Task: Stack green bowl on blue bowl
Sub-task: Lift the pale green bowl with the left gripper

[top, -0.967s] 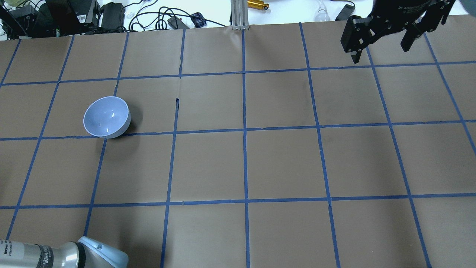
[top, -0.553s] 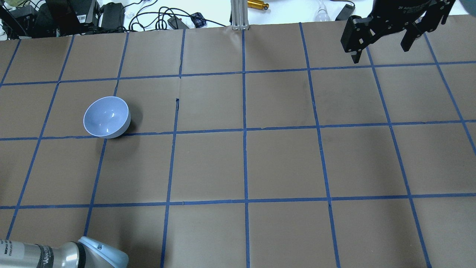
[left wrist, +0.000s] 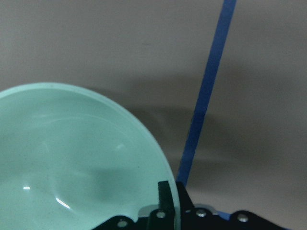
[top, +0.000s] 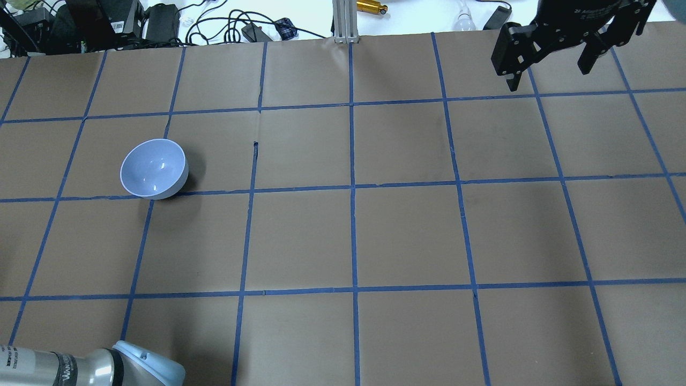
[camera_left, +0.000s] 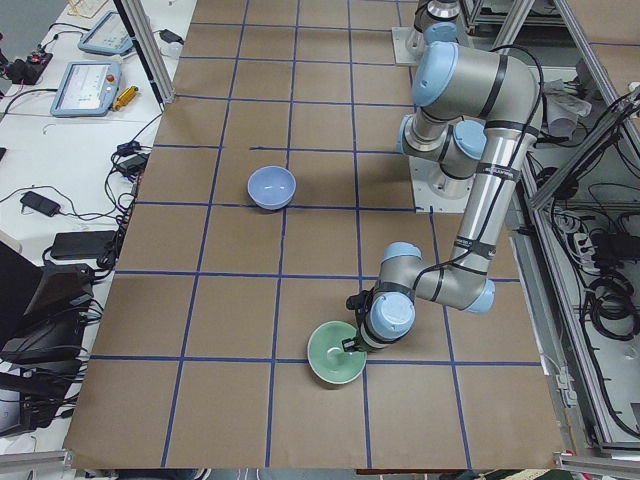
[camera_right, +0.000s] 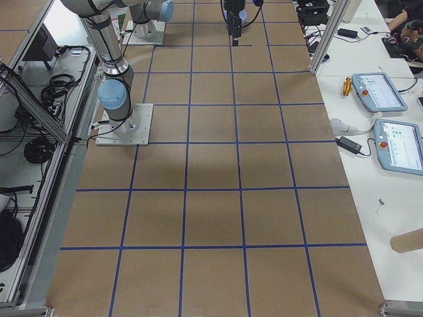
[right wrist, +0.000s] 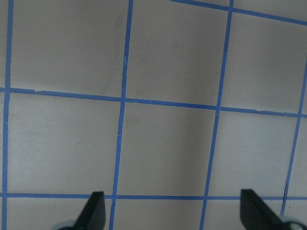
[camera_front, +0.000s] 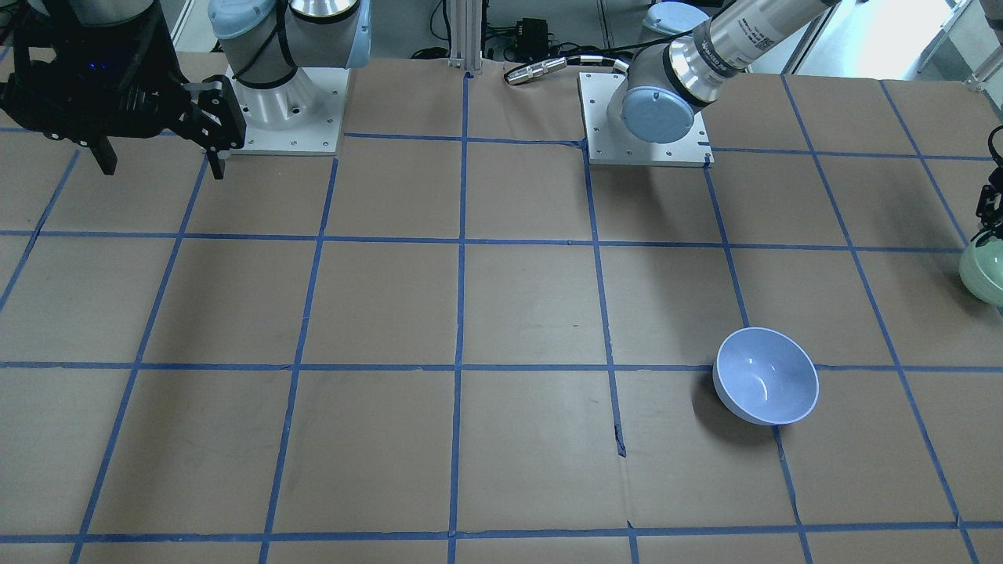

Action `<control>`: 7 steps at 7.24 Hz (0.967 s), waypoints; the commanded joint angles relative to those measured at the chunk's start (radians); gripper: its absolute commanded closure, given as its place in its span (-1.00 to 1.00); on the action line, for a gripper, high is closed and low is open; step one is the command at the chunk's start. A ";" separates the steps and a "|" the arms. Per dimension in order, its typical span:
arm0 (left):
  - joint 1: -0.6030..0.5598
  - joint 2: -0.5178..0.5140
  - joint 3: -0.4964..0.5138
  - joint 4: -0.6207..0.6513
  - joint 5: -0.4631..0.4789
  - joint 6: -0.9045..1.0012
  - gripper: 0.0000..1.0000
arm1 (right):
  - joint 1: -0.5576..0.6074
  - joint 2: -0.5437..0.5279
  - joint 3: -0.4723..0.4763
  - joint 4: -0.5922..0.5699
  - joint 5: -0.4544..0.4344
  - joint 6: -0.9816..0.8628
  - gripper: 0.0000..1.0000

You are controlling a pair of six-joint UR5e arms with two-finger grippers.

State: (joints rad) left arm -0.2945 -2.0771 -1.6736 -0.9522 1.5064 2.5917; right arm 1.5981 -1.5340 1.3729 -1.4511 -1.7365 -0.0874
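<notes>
The green bowl [left wrist: 72, 158] stands near the table's left end, seen at the right edge of the front view [camera_front: 986, 270] and in the left side view [camera_left: 335, 353]. My left gripper [left wrist: 173, 191] is shut on its rim, one finger [left wrist: 165, 194] inside the bowl. The bowl is out of the overhead view. The blue bowl [top: 154, 169] sits upright and empty on the table, also in the front view [camera_front: 766, 376]. My right gripper [top: 547, 75] is open and empty, high over the right part of the table.
Cables and devices [top: 161, 21] and an aluminium post [top: 345, 21] line the far edge. The left arm's elbow [top: 107, 367] juts in at the near left. Both arm bases [camera_front: 282, 117] stand on the robot's side. Teach pendants [camera_right: 390, 119] lie on a side table.
</notes>
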 commanded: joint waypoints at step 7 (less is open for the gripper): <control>-0.008 0.034 0.000 0.001 -0.005 0.004 1.00 | -0.001 0.000 0.000 0.000 0.000 0.000 -1.00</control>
State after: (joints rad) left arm -0.2976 -2.0625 -1.6737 -0.9513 1.5031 2.5955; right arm 1.5982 -1.5340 1.3729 -1.4512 -1.7365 -0.0874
